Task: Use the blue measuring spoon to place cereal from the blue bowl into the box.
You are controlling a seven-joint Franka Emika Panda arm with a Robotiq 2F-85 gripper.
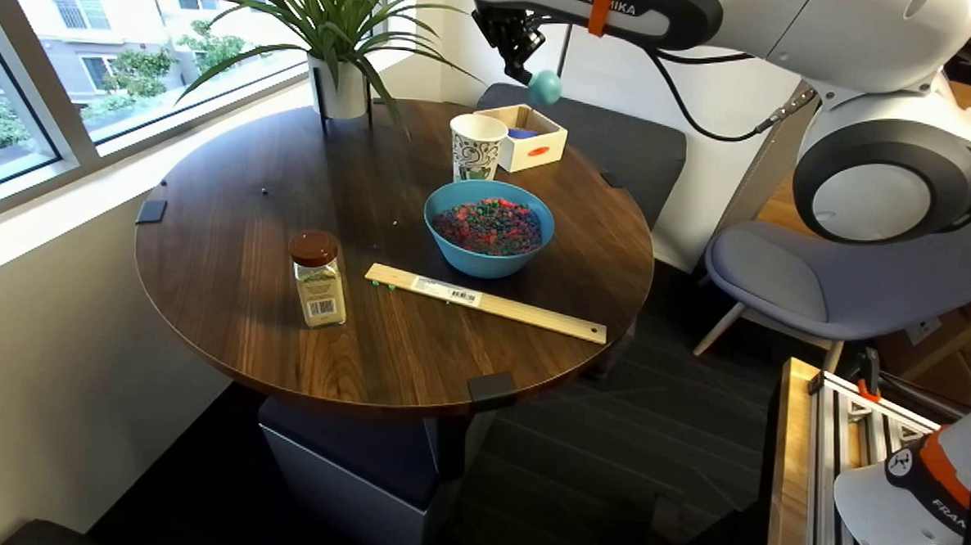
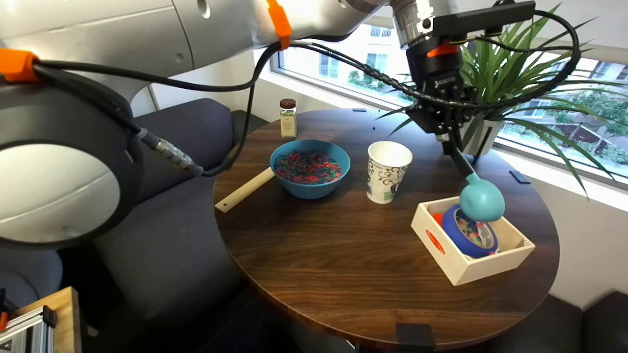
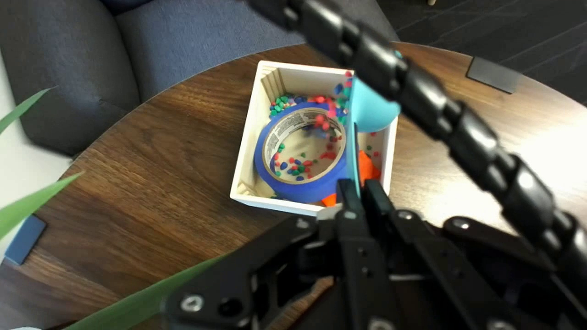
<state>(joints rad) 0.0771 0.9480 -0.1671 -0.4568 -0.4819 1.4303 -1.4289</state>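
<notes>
We see the gripper (image 3: 357, 189) pinching the blue measuring spoon (image 3: 373, 110) by its handle between narrowed jaws; the scoop juts past them, tipped sideways above the box (image 3: 312, 79), where we find cereal (image 3: 300, 169).

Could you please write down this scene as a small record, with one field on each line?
Gripper: shut on the spoon
Spoon: tilted above the box
Cereal: a heap in the bowl, pieces in the box, some seemingly falling
Box: also holds blue tape and something orange
Cup: upright, near the box
Stick: flat on the table, beside the bowl
Jar: upright, lid on
Plant: in a pale pot
</notes>
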